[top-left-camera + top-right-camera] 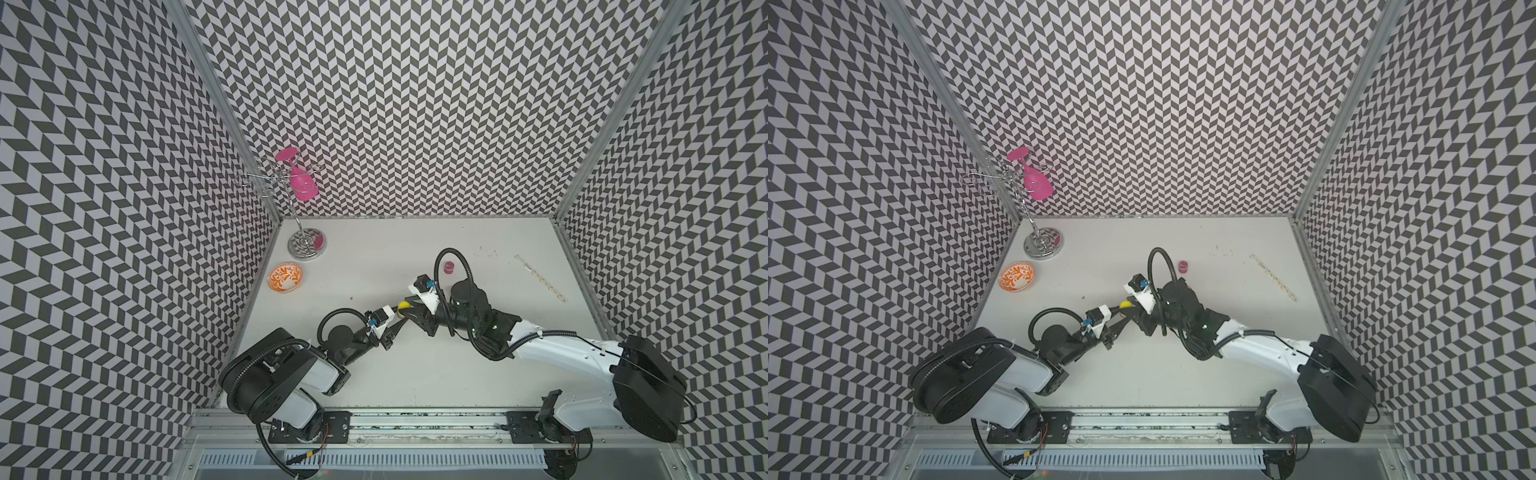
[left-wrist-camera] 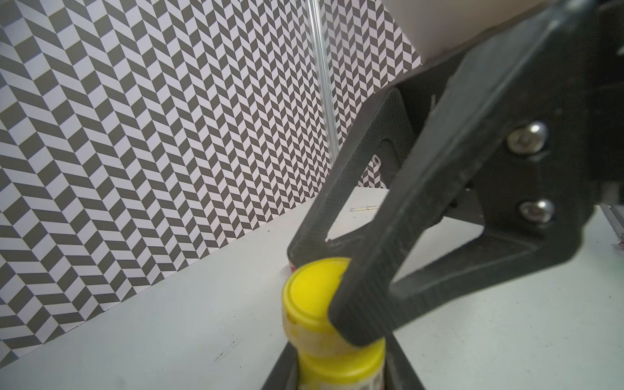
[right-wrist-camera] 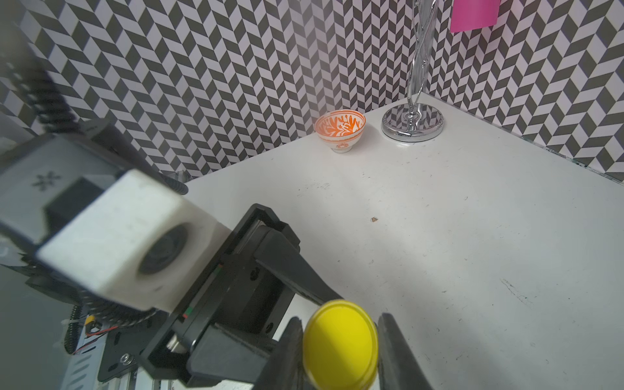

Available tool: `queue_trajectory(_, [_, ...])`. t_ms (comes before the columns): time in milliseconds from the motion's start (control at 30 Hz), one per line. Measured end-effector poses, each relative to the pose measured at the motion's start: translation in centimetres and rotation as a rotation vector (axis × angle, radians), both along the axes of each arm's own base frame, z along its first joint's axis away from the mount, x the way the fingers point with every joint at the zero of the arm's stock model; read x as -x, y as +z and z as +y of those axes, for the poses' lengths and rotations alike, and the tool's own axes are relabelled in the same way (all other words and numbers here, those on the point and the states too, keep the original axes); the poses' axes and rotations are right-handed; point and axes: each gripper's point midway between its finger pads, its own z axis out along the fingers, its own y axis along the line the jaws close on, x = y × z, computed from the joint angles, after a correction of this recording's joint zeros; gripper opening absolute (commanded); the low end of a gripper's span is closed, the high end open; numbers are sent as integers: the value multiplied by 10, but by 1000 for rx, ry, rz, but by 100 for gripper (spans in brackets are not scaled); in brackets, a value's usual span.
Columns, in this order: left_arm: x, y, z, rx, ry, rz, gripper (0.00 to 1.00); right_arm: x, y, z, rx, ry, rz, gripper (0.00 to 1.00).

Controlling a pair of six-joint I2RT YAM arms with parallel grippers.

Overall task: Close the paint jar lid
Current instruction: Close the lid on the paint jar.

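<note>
A small yellow paint jar (image 1: pixel 402 307) (image 1: pixel 1124 304) is held above the middle of the table, between my two grippers. My left gripper (image 2: pixel 341 380) (image 1: pixel 397 323) is shut on the jar's body (image 2: pixel 341 366), one finger on each side. The yellow lid (image 2: pixel 312 292) (image 3: pixel 339 344) sits on top of the jar. My right gripper (image 3: pixel 341 353) (image 1: pixel 409 311) is shut on the lid from the opposite side, with a finger (image 2: pixel 358 304) pressed against the lid's rim. The seam between lid and jar is partly hidden by that finger.
A small red jar (image 1: pixel 449 267) stands behind the right arm. An orange-patterned bowl (image 1: pixel 284 277) and a chrome stand (image 1: pixel 306 246) carrying a pink glass (image 1: pixel 302 183) are at the back left. A thin clear stick (image 1: pixel 540 277) lies at the right.
</note>
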Motion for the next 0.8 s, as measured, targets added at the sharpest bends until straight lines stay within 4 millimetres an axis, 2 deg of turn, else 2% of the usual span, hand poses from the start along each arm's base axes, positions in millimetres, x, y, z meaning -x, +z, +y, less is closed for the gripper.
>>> queue_trajectory(500, [4,-1,5,0,9,10,26,2,-3,4,6,19,11,20])
queue_trajectory(700, [4,13,14,12,60,-36,26,3,10,9,-30,34,-13,20])
queue_trajectory(800, [5,13,16,12,67,-42,26,4,11,10,-35,44,-11,20])
